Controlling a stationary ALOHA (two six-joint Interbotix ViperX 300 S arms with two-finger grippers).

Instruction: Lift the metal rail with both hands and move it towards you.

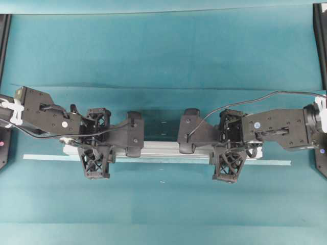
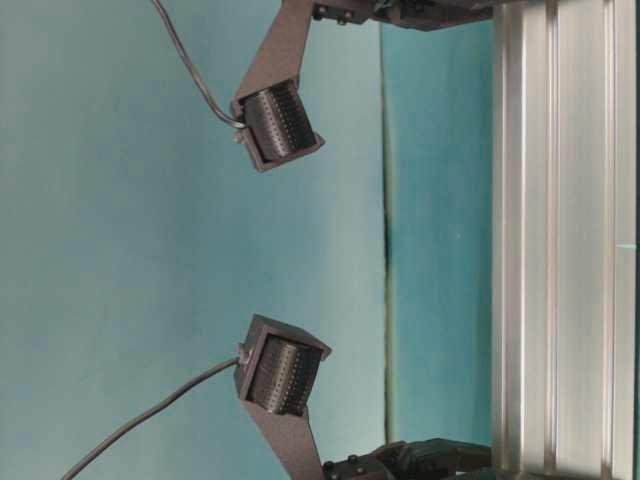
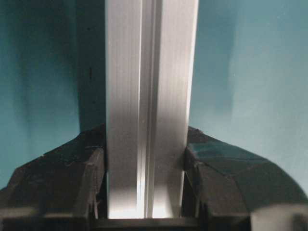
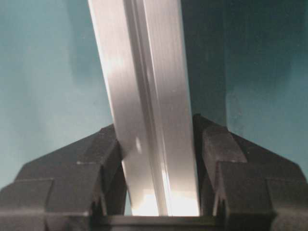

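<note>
Only the overhead view shows the whole metal rail [image 1: 163,151] spanning between both arms, while wrist views show the left gripper [image 3: 144,166] and right gripper [image 4: 159,144] each clenched across it.

A teal table cover [image 1: 163,61] lies under everything. A thin, flat pale-teal tape strip [image 1: 46,157] runs across it, passing beneath the left gripper [image 1: 96,145] and the right gripper [image 1: 230,148] and sticking out past each on its outer side. A faint crease [image 1: 153,88] crosses the cover on the far side of both grippers. Black frame posts [image 1: 320,46] stand at the upper corners, well outside them. A tiny white fleck [image 1: 162,181], perhaps a scrap or mark, sits between the two, on their near side.
</note>
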